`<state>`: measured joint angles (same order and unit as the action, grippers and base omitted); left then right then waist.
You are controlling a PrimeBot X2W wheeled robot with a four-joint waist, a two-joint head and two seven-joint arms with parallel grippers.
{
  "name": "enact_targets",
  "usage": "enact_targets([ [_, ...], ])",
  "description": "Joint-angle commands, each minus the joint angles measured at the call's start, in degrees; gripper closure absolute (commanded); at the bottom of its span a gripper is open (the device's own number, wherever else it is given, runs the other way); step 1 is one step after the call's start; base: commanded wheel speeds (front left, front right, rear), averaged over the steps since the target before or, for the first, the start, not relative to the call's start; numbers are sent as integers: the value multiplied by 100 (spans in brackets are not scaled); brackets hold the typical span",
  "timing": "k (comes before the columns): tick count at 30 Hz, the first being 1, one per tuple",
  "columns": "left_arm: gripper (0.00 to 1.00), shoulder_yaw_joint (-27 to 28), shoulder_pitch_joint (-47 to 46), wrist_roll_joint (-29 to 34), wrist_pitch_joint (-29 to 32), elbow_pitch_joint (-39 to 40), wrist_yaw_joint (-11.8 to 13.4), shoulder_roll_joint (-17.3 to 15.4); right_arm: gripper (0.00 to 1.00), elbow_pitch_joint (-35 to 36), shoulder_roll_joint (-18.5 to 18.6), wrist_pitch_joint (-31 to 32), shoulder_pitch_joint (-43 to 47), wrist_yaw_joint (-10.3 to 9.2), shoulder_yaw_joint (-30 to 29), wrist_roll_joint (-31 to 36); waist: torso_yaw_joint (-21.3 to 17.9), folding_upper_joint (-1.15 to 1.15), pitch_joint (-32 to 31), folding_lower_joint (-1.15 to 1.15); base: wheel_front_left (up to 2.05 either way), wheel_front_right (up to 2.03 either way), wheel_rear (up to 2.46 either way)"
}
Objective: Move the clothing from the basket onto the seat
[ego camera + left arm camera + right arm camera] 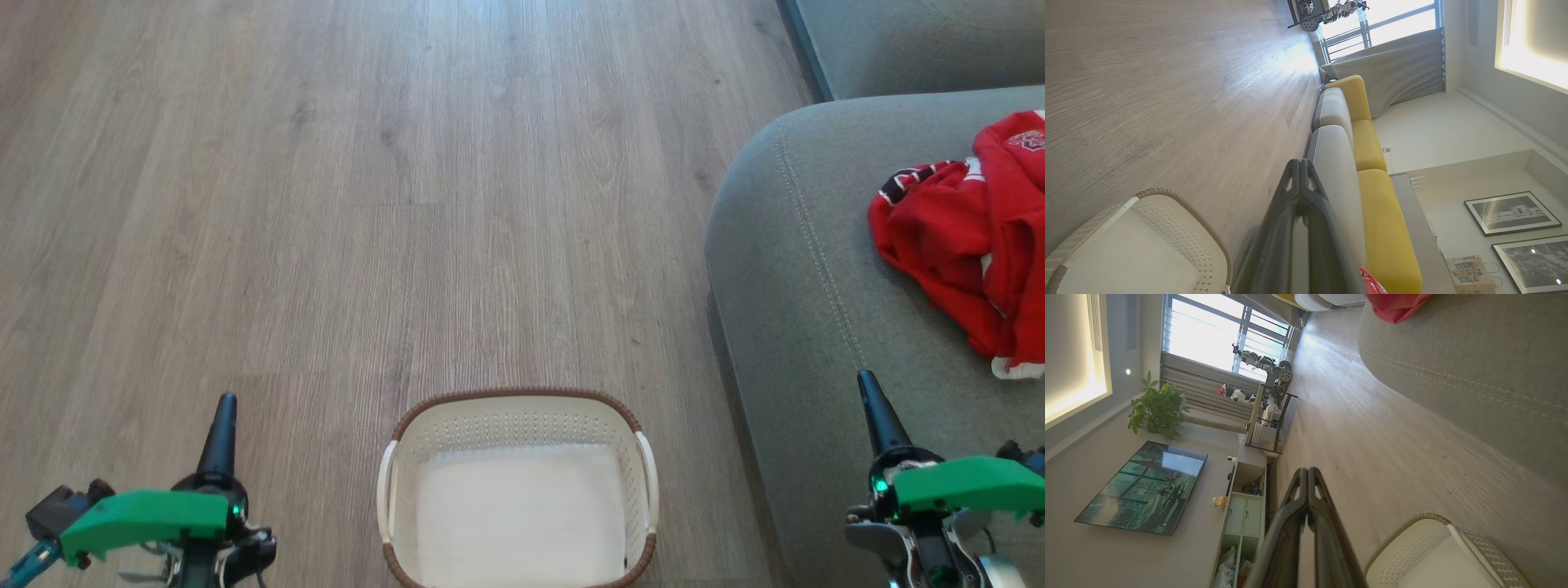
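Since the perforated basket (514, 395) holds just its flat white base and the red sports garments (955, 237) lie on the sofa cushion (800, 286) right of the basket, the task does not look done: left gripper (222, 425) and right gripper (875, 408), flanking the basket with fingers pressed together, still need to fetch the garments.

At the right edge, the soft bright red clothing (963, 237) shows white trim and a black-and-white patch, perhaps lettering. Under it, the grey-green fabric seat (800, 327) has pale stitching. Bottom centre, the oval white perforated plastic basket (514, 425) has a brown woven rim. The plank floor (326, 204) is grey-brown wood grain.
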<state>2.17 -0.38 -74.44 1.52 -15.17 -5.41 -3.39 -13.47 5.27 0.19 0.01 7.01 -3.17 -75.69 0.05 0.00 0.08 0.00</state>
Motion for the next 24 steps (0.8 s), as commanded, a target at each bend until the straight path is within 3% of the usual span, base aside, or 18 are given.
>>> enact_targets([
  [1, 100, 179, -348, -130, 50, 155, -44, -30, 100, 150, -13, 41, -320, 37, 56, -137, 0, 0, 0, 0, 0, 0, 0],
  [24, 100, 397, -546, -1516, 429, 117, -182, 39, 100, -16, -106, 429, -561, 46, -139, -1526, -4, 0, 8, 0, 0, 0, 0],
])
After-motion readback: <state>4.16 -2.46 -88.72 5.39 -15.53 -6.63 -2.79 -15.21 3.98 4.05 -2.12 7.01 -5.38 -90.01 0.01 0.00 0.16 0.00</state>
